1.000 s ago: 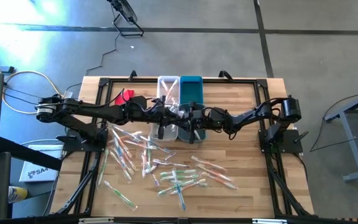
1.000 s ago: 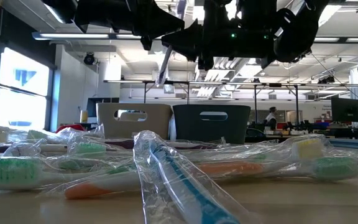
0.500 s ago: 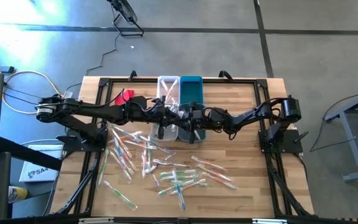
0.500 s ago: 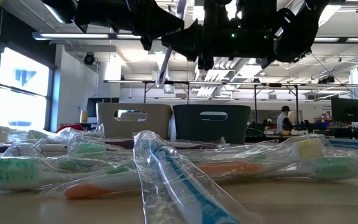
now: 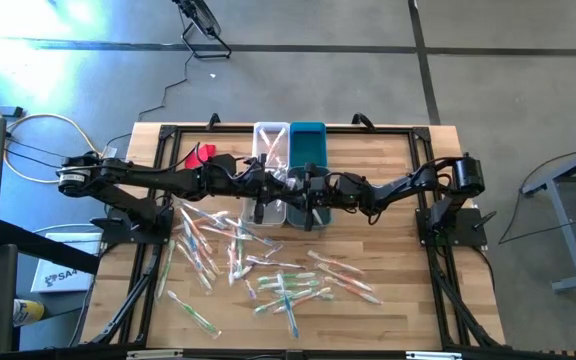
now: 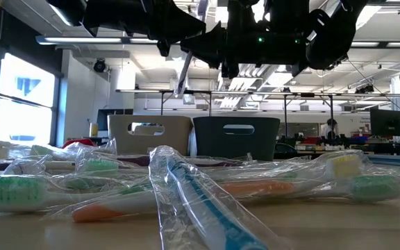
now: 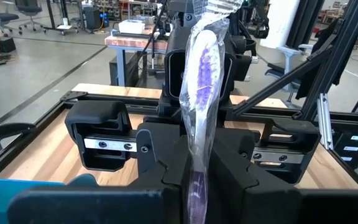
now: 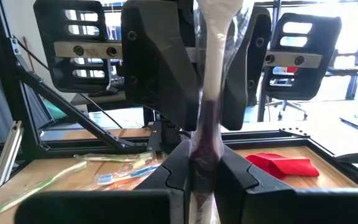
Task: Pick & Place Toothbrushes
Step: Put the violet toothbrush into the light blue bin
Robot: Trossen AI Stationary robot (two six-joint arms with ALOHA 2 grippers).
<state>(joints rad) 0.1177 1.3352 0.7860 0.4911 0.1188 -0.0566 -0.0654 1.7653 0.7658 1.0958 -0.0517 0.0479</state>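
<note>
Toothbrushes (image 5: 268, 270): most lie loose in wrappers on the table (image 5: 408, 290), spread in front of the white bin (image 5: 269, 150) and teal bin (image 5: 308, 148). White bin seems to hold a few; teal bin contents cannot be told.

One purple brush (image 7: 202, 81) is up in the air, between both grippers over the bins' near ends. Right gripper (image 8: 204, 163) is clamped on one end of it. Left gripper (image 7: 197, 186) has the other end between its fingers; whether it grips or has let go, cannot tell.

Judgement: handover in hand, task early, dozens left to place. Red cloth (image 8: 283, 165) unused.
</note>
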